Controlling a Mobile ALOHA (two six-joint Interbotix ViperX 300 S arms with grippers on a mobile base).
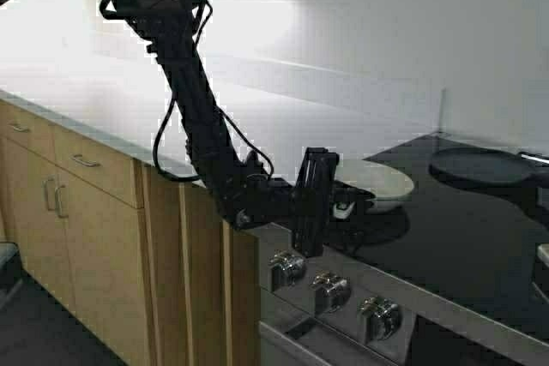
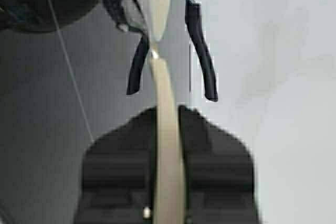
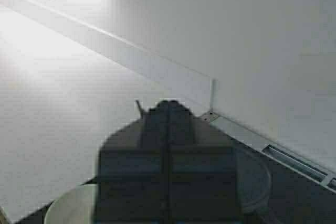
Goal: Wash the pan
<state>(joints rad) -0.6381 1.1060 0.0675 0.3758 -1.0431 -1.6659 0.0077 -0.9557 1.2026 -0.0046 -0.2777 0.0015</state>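
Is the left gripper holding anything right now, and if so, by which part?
Yes. The left gripper is shut on the pan, holding it by its short handle at the near edge of the stove. The right gripper holds nothing.

No words, numbers, brand names or signs are showing anywhere that can be read.
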